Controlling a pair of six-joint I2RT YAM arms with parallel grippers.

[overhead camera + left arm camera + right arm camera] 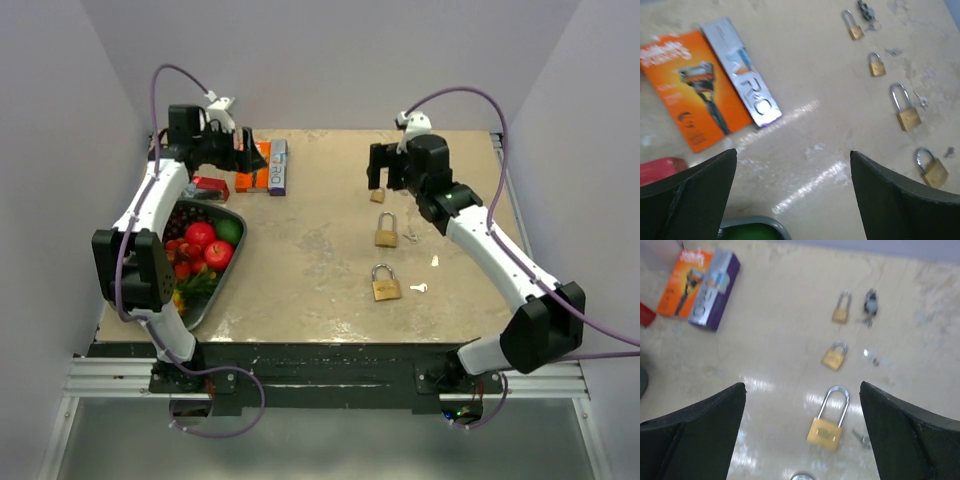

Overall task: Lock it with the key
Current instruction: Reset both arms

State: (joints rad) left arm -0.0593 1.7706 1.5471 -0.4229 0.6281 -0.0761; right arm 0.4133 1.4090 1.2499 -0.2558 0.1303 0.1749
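Several brass padlocks lie in a row on the table's right half. In the top view I see one padlock (386,231) mid-table, another padlock (385,284) nearer the front and a small padlock (377,196) at the back. A small key (417,288) lies right of the front padlock. In the right wrist view a padlock (830,420) with a raised shackle lies below my jaws, and a key (860,437) sits beside it. My right gripper (802,383) hovers open above it, holding nothing. My left gripper (793,151) hangs open and empty over bare table, with the padlocks (906,107) off to its right.
An orange razor pack (692,92) and a silver box (742,75) lie at the back left. A grey tray (230,262) of fruit stands at the left edge. A red item (660,170) lies beside the tray.
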